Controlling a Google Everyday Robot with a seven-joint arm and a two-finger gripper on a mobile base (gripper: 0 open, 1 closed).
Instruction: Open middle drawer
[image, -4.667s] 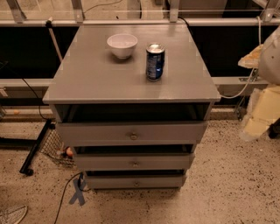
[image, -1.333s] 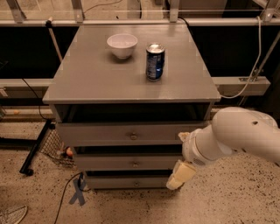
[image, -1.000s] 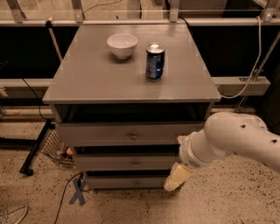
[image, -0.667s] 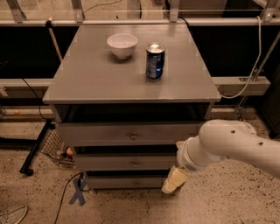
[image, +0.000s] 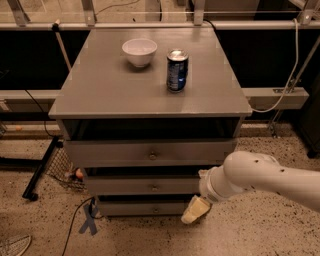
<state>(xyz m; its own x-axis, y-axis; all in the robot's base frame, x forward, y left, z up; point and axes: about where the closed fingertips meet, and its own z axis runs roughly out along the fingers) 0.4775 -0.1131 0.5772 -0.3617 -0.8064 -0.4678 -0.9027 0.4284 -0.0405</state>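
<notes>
The grey cabinet (image: 150, 90) has three drawers stacked at its front. The middle drawer (image: 130, 186) has a low flat front with a small round knob (image: 154, 188) at centre, and it looks closed. The top drawer (image: 150, 152) above it is taller and wider. The bottom drawer (image: 135, 207) is the narrowest. My white arm (image: 260, 177) reaches in from the right. The gripper (image: 196, 209) hangs low in front of the right end of the bottom drawer, right of and below the middle knob, not touching the knob.
A white bowl (image: 139, 51) and a blue can (image: 177, 70) stand on the cabinet top. Blue tape (image: 88, 222) and a black cable lie on the floor at lower left. A black stand leg (image: 40, 167) and a white cable (image: 287, 75) flank the cabinet.
My arm has come in from the right and moved left and down across the drawer fronts. The gripper is now lower, by the bottom drawer. The drawers have not moved.
</notes>
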